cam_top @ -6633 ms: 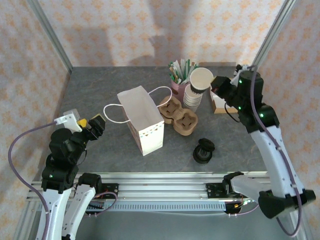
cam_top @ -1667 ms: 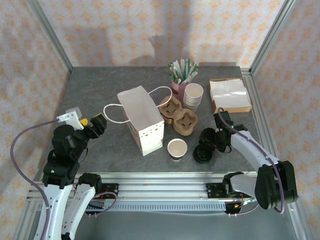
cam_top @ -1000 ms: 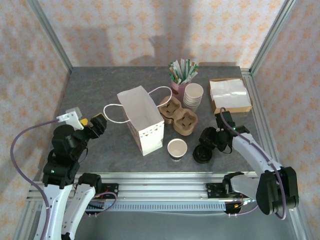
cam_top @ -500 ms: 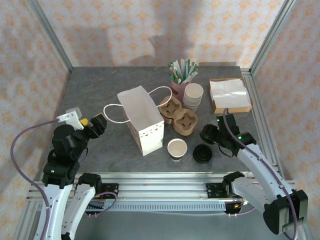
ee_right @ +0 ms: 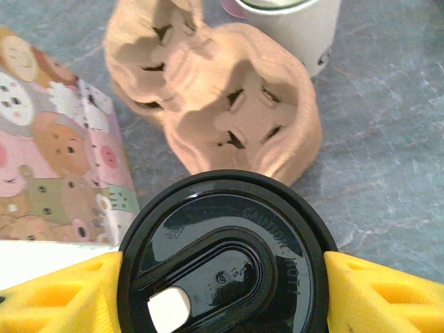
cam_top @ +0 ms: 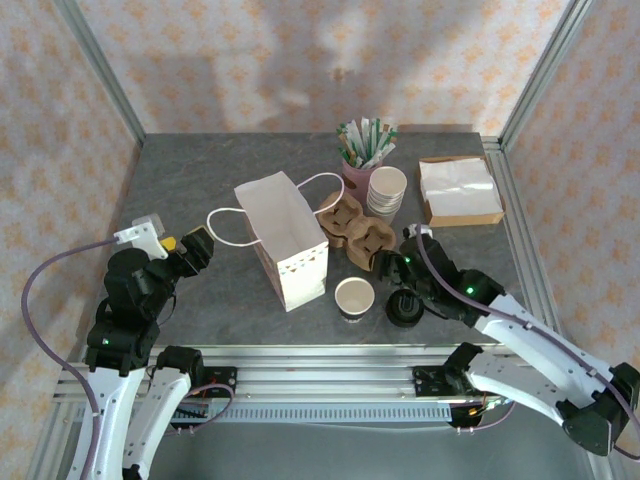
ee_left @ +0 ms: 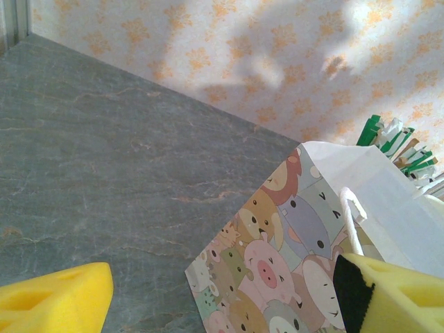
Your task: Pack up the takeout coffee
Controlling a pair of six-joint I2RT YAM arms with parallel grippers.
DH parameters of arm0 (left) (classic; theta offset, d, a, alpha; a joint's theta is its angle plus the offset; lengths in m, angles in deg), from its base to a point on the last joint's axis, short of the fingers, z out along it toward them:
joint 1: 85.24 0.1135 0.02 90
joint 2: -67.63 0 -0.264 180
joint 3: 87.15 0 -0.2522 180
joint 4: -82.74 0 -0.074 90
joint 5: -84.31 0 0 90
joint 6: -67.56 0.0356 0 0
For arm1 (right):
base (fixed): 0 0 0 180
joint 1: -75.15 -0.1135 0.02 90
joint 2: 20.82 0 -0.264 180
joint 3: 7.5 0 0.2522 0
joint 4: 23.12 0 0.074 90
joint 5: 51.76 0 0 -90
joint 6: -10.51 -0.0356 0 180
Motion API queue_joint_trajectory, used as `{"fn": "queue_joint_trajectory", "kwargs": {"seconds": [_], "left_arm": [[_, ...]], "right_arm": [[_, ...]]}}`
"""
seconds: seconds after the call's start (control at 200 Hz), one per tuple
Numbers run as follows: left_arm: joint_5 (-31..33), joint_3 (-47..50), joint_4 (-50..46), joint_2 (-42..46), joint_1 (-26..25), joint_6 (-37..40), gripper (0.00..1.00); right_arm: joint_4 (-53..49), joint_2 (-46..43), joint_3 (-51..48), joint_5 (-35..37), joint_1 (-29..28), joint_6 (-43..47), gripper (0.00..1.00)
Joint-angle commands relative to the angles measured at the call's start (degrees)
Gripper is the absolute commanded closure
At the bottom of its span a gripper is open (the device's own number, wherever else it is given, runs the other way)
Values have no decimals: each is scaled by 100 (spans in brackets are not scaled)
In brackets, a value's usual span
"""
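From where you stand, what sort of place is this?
Probably a mock coffee counter inside a lab test cell: stacked paper cups, a pulp cup carrier and a paper bag sit on a grey table.

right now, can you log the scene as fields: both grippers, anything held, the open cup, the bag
right gripper: shut on round black plastic lid, beside brown pulp cup carrier
left gripper: open, empty, facing white cartoon-printed paper bag
cream paper cup: upright, unlidded, on grey table near the bag's front end
bag: upright, top open
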State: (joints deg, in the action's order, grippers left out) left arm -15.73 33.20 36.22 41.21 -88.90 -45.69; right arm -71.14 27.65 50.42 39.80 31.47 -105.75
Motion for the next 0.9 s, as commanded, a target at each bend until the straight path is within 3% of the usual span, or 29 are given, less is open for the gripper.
{"fn": "queue_joint_trajectory", "kwargs": {"seconds": [0.0, 0.505, 0.891], "left_arm": [[46, -10, 11, -15, -29, -122, 16], [-604, -544, -1991, 318, -99, -699, 17], [-2160, 79, -2314, 329, -103, -1130, 17]], "right_arm": [[190, -120, 145, 340, -267, 81, 33], [424, 79, -73, 879, -1637, 227, 33], [497, 317, -284, 1047, -2148, 227, 32]]}}
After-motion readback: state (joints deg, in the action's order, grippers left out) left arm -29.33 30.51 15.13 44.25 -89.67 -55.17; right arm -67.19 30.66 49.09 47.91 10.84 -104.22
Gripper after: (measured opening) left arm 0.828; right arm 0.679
